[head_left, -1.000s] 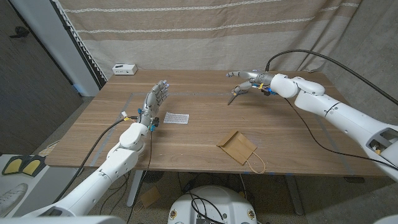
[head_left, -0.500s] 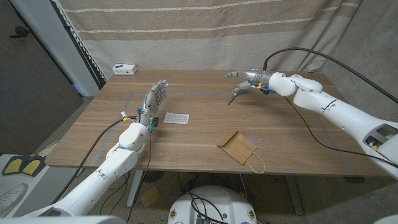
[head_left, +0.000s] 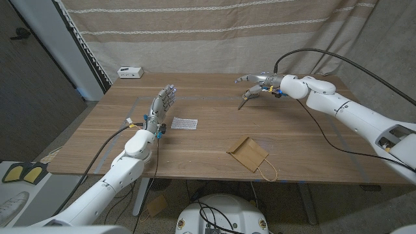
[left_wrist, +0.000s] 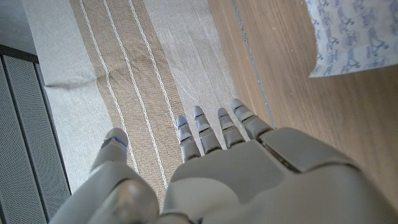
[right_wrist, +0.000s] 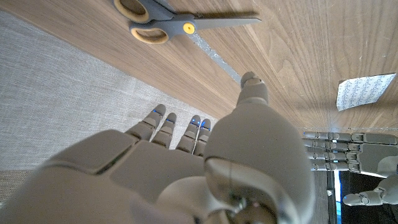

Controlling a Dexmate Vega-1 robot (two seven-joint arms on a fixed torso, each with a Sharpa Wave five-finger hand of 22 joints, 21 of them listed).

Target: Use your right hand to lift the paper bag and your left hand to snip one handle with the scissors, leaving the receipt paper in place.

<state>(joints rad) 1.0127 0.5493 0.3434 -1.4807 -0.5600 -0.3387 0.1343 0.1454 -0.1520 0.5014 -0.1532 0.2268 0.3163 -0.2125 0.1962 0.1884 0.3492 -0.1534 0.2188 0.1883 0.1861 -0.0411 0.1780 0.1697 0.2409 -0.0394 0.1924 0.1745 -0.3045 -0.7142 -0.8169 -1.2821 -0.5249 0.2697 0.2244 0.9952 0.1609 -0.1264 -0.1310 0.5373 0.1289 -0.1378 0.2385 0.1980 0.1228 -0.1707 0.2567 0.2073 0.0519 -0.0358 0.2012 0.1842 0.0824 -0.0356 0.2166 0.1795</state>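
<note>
- Over the last second the right hand [head_left: 255, 84] has barely shifted: it hangs at the far side of the table with its arm drawn in a little towards the middle. Its fingers are spread and hold nothing.
- The scissors [head_left: 246, 99] lie on the wood just beside and slightly nearer the robot than that hand. In the right wrist view they show, blades closed, just past the fingertips [right_wrist: 158, 116], apart from them.
- That matters, I judge, because the task gives the scissors to the left hand and the bag to the right; the right hand hovers by the wrong item and no grasp has begun.
- The left hand [head_left: 162, 104] has not moved. It stands upright on its side of the table, fingers straight and apart, empty.
- The receipt paper [head_left: 184, 123] lies flat just beside the left hand, towards the table's middle, untouched.
- The paper bag [head_left: 247, 153] lies flat near the robot's edge of the wooden table [head_left: 208, 140], well apart from the right hand and closer to the robot. Its handle [head_left: 269, 171] pokes over the edge.
- A small white box [head_left: 130, 72] sits at the far corner beyond the left hand, and a striped curtain [head_left: 214, 32] hangs behind.
- Nothing blocks the bag. The scissors are far from the left hand, though from the head view I cannot quite tell which way their handles point.
</note>
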